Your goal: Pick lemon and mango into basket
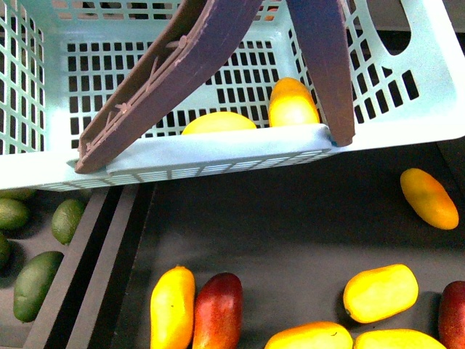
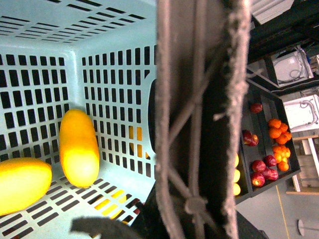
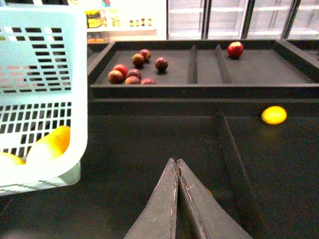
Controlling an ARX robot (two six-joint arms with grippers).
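From the front, the basket (image 1: 407, 116) fills the top of the scene, its brown handle (image 1: 167, 80) swung across it, with the lemon (image 1: 218, 122) and mango (image 1: 292, 103) lying side by side on its slotted floor. Below it, more mangoes (image 1: 380, 292) and avocados (image 1: 36, 283) sit in dark trays (image 1: 290, 225).

The left wrist camera looks inside: the mango (image 2: 79, 147) lies against the wall, the lemon (image 2: 24, 184) just beside it, but the handle (image 2: 199, 119) blocks the left gripper, so I cannot tell its jaws.

Only the right wrist view shows the right gripper (image 3: 176, 167), jaws pressed together on nothing, beside the basket (image 3: 45, 59), and a lone yellow fruit (image 3: 274, 115) on the shelf.
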